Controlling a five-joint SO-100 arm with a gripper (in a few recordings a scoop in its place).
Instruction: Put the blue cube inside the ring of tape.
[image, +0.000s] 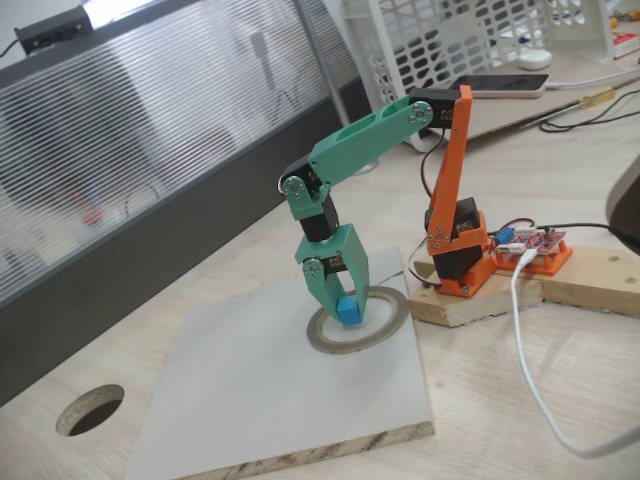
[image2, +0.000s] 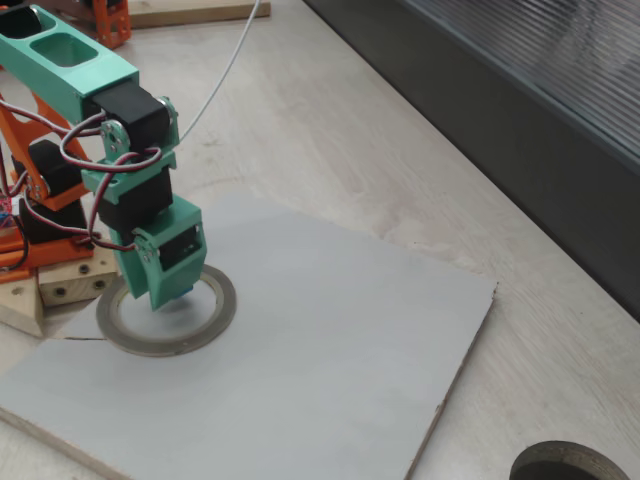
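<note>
In a fixed view, the green two-finger gripper points down over the flat grey-brown ring of tape, its fingers closed on the tiny sky-blue plastic cube. The cube hangs at the ring's left inner edge, over the opening; whether it touches the board cannot be told. The ring lies near the far right corner of a pale grey square board, with wide bare board to the left and front. A round dark hole is cut in the wooden table near the board's left corner.

In another fixed view, the gripper stands within the ring, hiding the cube. Open board stretches right.
</note>
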